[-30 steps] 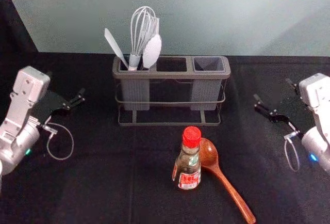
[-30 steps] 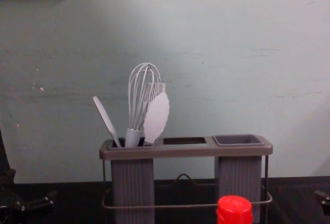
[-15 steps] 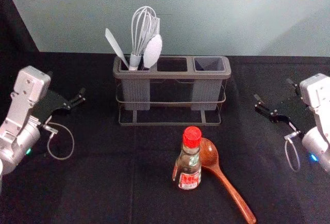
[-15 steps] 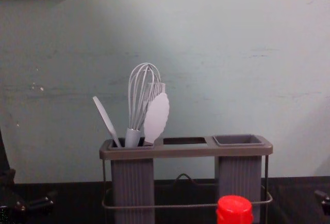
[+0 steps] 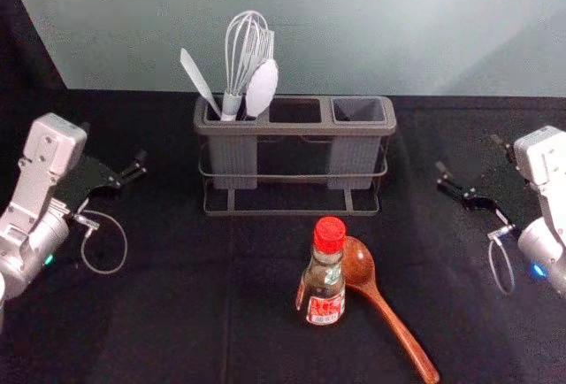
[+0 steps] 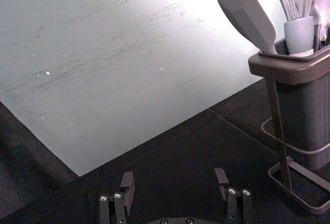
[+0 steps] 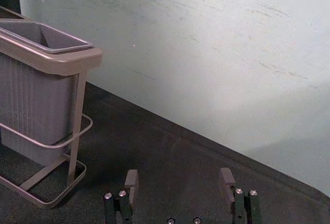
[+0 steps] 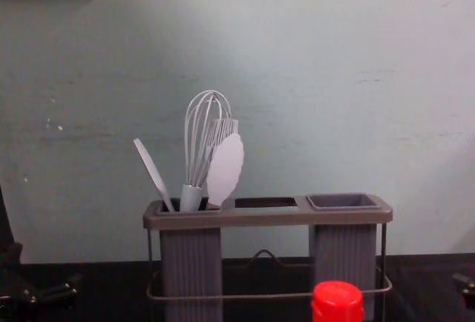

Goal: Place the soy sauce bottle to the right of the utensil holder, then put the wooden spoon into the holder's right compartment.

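Your left gripper is out to the left of the holder and your right gripper out to its right, both with fingers spread. You have the bottle upright in front of the holder, and the spoon lying just right of it, handle slanting toward you.

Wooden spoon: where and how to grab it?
Middle of the wooden spoon's handle, probably right gripper from above, fingers closing across it. The spoon lies flat; its slim handle runs to the near right, away from the upright soy sauce bottle beside its bowl.
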